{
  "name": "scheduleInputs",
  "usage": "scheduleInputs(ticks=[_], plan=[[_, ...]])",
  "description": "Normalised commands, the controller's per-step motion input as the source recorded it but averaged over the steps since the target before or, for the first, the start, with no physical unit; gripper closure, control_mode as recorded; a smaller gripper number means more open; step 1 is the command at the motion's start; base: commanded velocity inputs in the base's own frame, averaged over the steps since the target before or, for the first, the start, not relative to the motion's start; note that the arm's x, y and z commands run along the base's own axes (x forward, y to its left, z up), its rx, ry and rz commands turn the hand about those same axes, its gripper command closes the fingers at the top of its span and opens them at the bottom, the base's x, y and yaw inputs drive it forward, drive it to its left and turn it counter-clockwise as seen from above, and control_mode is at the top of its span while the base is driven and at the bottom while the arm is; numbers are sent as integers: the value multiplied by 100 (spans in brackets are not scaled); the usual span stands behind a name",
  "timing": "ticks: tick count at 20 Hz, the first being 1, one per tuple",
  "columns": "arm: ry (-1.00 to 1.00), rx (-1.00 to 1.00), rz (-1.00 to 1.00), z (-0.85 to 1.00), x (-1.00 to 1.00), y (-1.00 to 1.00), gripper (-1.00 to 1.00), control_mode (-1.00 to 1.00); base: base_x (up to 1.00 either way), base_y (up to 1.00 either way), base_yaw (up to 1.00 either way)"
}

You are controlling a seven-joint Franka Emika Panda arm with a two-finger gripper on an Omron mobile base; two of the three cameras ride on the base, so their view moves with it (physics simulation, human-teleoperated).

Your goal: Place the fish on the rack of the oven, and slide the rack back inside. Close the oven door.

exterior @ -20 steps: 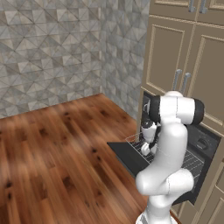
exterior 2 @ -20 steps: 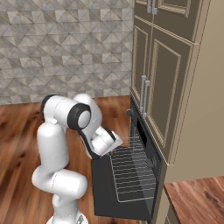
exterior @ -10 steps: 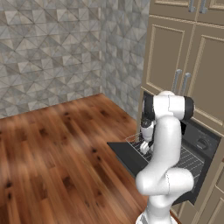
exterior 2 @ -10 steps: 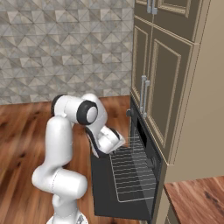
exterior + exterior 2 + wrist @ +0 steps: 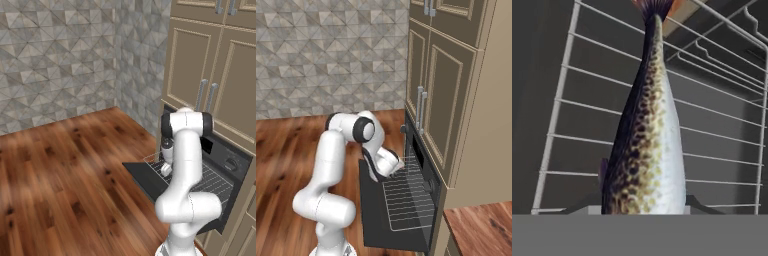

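Hand view showed, nearest to the camera, a long speckled brown and silver fish [image 5: 644, 150] with a reddish tail, clenched between the gripper's fingers at its thick end, the tail pointing away. It hung just over the wide silver wire rack [image 5: 712, 130] of thin parallel bars; whether it touched the bars could not be told. The fish looked slim, smooth and probably slippery, rather light and somewhat soft, so the thick middle of the body seemed a better place to hold than the thin tail. From the right base view the gripper [image 5: 397, 165] stood over the far end of the rack, above the lowered dark grey oven door [image 5: 372, 210]. Behind was the black built-in oven [image 5: 225, 160].
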Motion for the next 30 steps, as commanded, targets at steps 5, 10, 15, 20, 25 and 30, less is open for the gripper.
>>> scheduleInputs(ticks=[5, 10, 15, 20, 25, 30], plan=[[-2, 0, -2, -35, 21, -15, 100, -100, 0, 0, 0], [-2, 0, -3, -37, 14, -16, 100, -100, 0, 0, 0], [-2, 0, -3, -36, 9, -19, 100, -100, 0, 0, 0], [-3, 0, -3, -34, 9, -13, 100, -100, 0, 0, 0], [-5, 0, -2, -33, 11, -11, 100, -100, 0, 0, 0], [-12, 0, -1, -48, 1, 1, -100, -100, 0, 0, 0]])
